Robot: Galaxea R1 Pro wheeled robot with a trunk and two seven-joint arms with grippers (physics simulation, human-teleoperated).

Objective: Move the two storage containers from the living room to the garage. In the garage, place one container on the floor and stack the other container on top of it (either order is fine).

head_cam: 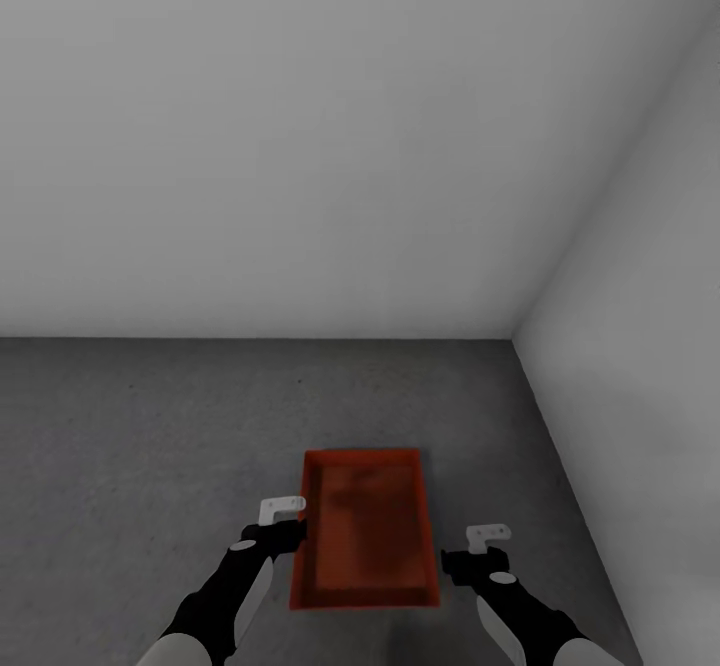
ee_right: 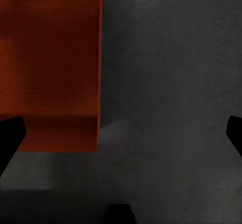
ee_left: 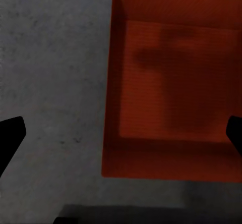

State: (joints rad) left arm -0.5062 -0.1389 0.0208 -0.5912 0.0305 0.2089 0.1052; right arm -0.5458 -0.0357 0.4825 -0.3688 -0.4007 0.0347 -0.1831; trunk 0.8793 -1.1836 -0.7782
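An orange-red storage container [head_cam: 366,531] rests flat on the garage's dark grey floor [head_cam: 150,426], long side pointing away from me. Its ribbed bottom and thin walls show in the left wrist view [ee_left: 174,88], and one corner of it in the right wrist view [ee_right: 50,62]. My left gripper [head_cam: 284,512] hovers open at the bin's left wall [ee_left: 121,135], its dark fingers [ee_left: 10,138] spread wide. My right gripper [head_cam: 489,536] is open just right of the bin, over bare floor [ee_right: 121,133]. Neither holds anything.
A white wall [head_cam: 300,146] runs across ahead and a second white wall [head_cam: 640,366] closes the right side, meeting in a corner near the bin. Open concrete stretches to the left.
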